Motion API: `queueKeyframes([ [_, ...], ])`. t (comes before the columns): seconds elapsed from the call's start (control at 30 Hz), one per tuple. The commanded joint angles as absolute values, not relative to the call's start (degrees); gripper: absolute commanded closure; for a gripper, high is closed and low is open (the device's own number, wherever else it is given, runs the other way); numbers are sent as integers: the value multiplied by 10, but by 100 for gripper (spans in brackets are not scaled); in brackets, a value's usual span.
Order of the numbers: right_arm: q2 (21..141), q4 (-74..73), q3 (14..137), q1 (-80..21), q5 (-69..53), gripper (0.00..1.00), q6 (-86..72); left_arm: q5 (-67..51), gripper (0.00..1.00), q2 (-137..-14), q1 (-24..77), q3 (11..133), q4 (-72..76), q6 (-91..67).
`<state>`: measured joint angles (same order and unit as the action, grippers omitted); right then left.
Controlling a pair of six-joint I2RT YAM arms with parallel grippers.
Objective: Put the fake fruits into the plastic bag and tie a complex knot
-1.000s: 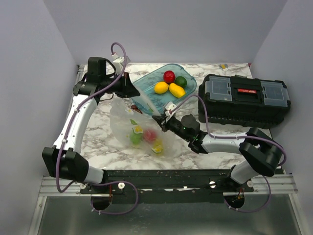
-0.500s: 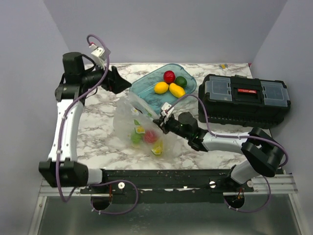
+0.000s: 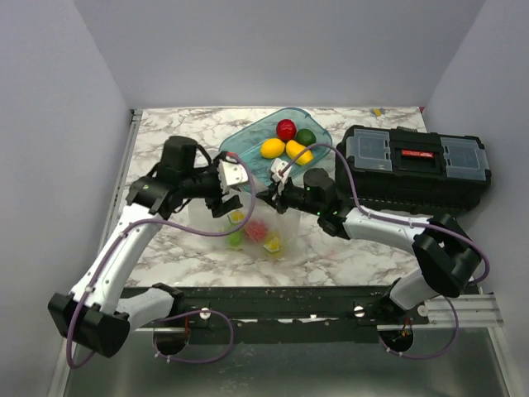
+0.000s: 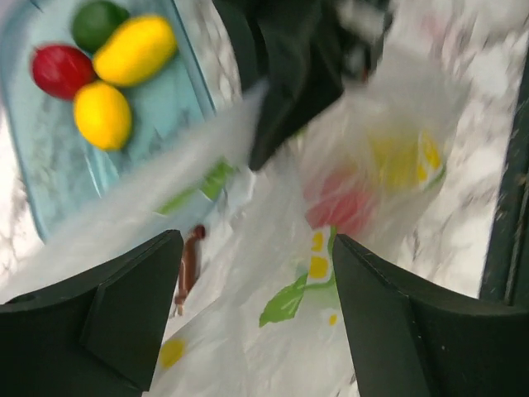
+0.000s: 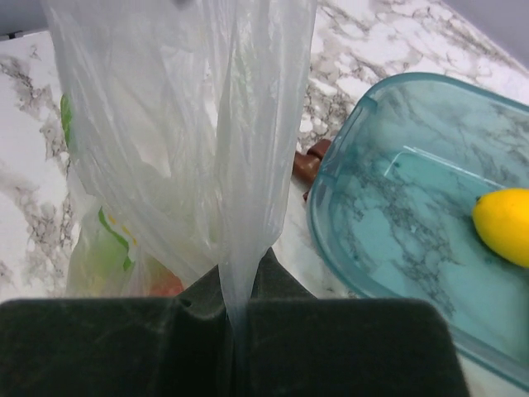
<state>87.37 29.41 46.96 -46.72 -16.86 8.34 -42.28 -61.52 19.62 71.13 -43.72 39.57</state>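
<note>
The plastic bag [image 3: 252, 230] stands at the table's middle with red, green and yellow fake fruits [image 3: 256, 230] inside. My right gripper [image 5: 235, 310] is shut on a gathered strip of the bag's film [image 5: 248, 165] and holds it up. My left gripper [image 4: 256, 331] hangs open over the bag, with printed film [image 4: 289, 298] lying between its spread fingers [image 4: 124, 314]. In the top view the left gripper [image 3: 225, 198] sits just left of the right gripper [image 3: 273, 197]. More fake fruits [image 3: 286, 141], one red, one green and two yellow, lie in a teal tub [image 3: 248, 145]. No knot is in view.
A black toolbox [image 3: 413, 165] stands at the back right, close behind the right arm. The teal tub [image 5: 397, 240] is right beside the held film, and a small brown object [image 5: 310, 161] lies next to its rim. Walls close in the table's sides.
My left arm swung from the back left corner to the middle above the bag, and its gripper went from shut to open. The right gripper kept its hold on the film.
</note>
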Motion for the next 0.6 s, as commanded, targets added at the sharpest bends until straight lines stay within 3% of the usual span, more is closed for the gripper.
queueKeyframes([
  [0.0, 882, 251, 510, -435, -255, 99, 130, -277, 36, -652, 230, 640, -434, 502],
  [0.13, 898, 232, 537, -411, -266, 99, 130, -278, 77, -627, 245, 547, -429, 526],
  [0.2, 908, 222, 541, -410, -275, 99, 129, -256, 87, -606, 272, 496, -420, 536],
  [0.27, 915, 207, 535, -411, -297, 99, 128, -228, 89, -590, 307, 456, -416, 541],
  [0.33, 918, 200, 520, -417, -308, 99, 130, -217, 77, -575, 333, 443, -428, 530],
  [0.43, 912, 209, 476, -428, -298, 99, 163, -268, 44, -556, 336, 494, -494, 475],
  [0.47, 911, 211, 466, -430, -294, 99, 173, -286, 38, -549, 333, 522, -513, 453],
  [0.57, 909, 217, 448, -433, -281, 99, 194, -358, 31, -514, 309, 597, -534, 352],
])
